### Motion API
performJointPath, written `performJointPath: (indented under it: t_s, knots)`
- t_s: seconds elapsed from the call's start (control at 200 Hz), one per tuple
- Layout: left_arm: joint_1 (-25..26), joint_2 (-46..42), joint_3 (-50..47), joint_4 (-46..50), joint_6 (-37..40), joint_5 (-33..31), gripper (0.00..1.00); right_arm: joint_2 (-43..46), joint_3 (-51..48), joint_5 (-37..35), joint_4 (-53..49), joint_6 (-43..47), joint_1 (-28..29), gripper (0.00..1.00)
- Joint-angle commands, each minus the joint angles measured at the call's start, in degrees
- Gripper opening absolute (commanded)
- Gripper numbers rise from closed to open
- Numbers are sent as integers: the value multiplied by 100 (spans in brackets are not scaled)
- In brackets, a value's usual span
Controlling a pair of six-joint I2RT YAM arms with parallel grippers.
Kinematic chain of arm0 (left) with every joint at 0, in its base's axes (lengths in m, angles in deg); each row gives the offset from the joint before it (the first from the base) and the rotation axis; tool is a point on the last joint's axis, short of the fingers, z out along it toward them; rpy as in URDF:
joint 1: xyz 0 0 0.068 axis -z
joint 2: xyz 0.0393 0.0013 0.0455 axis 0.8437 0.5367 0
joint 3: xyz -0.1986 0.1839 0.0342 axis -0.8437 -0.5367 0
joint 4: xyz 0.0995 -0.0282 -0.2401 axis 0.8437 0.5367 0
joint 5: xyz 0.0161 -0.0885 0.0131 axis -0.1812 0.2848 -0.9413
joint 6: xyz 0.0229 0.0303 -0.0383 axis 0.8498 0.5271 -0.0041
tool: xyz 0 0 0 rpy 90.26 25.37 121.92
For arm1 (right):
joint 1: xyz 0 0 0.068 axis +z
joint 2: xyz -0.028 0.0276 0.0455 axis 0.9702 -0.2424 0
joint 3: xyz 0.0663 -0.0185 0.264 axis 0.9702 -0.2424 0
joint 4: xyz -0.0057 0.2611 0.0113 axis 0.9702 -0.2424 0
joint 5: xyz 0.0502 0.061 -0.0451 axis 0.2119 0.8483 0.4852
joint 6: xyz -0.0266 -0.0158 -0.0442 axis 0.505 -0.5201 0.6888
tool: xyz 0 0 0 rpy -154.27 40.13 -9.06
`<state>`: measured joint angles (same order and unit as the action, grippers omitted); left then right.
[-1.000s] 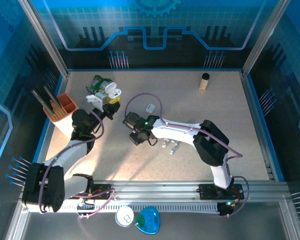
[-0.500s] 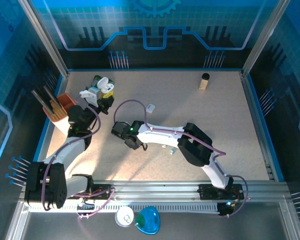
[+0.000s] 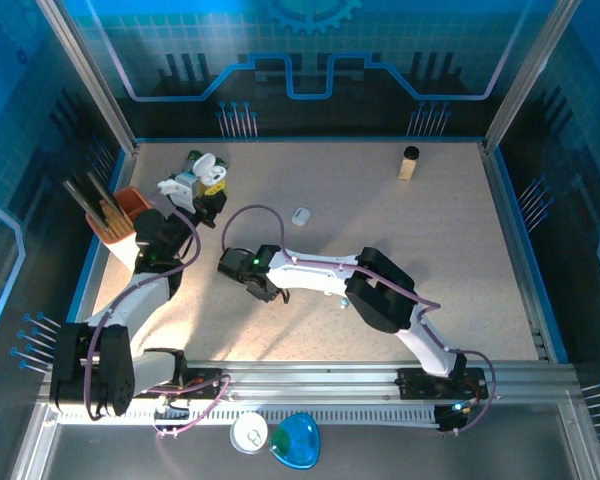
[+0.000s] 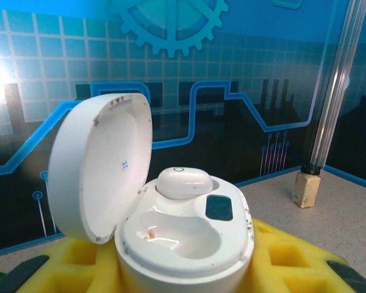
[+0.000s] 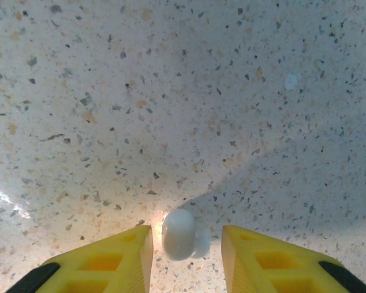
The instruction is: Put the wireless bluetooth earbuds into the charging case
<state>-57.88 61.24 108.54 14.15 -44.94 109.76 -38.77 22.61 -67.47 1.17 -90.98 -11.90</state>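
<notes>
My left gripper is shut on a white charging case, yellow fingers on both sides. The lid stands open. One white earbud sits in the far socket; the near socket is empty. In the top view the case is at the back left. My right gripper points down at the table, open, with a loose white earbud lying between its fingers, close to the left finger and apart from the right one. That gripper is left of centre.
An orange cup with tools stands at the left edge. A small white piece lies mid-table, tiny pale bits lie by the right arm, and a cork-coloured cylinder stands at the back right. A white case and a teal case lie beyond the near rail.
My right arm has come down towards the table and its jaws have narrowed around the loose earbud. The left arm drew the case left and back, then held still.
</notes>
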Motion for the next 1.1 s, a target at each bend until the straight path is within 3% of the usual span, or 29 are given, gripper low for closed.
performJointPath:
  t_s: [0.0, 0.275, 0.44, 0.6, 0.905, 1.095]
  knots:
    - [-80, 53, 211, -62, -84, 148, 34, -199, 199, -48, -140, 54, 79, 35]
    - [-80, 91, 204, -97, -85, 231, 34, -299, 252, -120, -205, 89, 79, 30]
    - [-80, 101, 197, -110, -85, 266, 34, -281, 280, -132, -253, 81, 72, 19]
    - [-80, 168, 178, -211, -125, 375, 34, -19, 81, -48, -116, 10, 6, 17]
    - [-60, 408, 90, -710, -419, 835, 34, 2046, -1946, 1091, 1642, -429, -601, 16]
    - [174, 526, 68, -791, -389, 1160, 34, 3603, -3202, 2670, 2866, -811, -1323, 16]
